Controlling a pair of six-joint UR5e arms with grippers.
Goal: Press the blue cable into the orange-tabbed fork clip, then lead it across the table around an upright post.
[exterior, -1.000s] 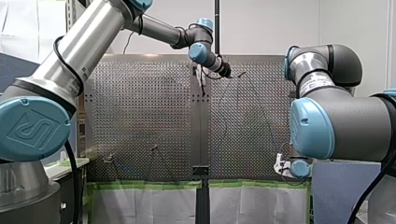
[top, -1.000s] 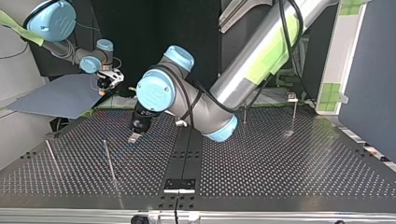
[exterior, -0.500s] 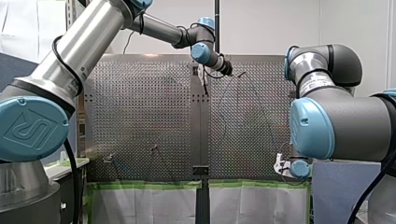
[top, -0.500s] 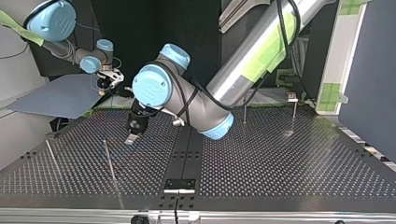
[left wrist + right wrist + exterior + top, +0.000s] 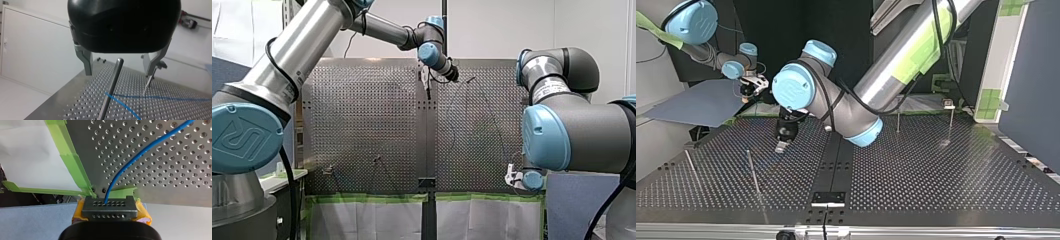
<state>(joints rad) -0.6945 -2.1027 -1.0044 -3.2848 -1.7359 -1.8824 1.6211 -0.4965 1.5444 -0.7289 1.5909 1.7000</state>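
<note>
A perforated metal table (image 5: 75,110). My left gripper (image 5: 119,72) hangs spread and empty, beside an upright post (image 5: 110,90) (the blue cable already led around it). My right gripper (image 5: 110,212) apparently clamps the blue cable (image 5: 140,152) at the table's edge, anchoring it.

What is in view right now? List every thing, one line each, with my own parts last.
table: one, grey metal, perforated, under both arms.
posts: four in the top view, thin metal, two at its left, two at its right.
tape: strips, green, along the table's edge.
cable: one, blue, running from the taped edge across the table.
sheet: one, blue-grey, beyond the table at the top view's left.
left gripper: one, black with metal fingers, open, over the table near a post.
right gripper: one, yellow pads, shut on the cable at the table's edge.
</note>
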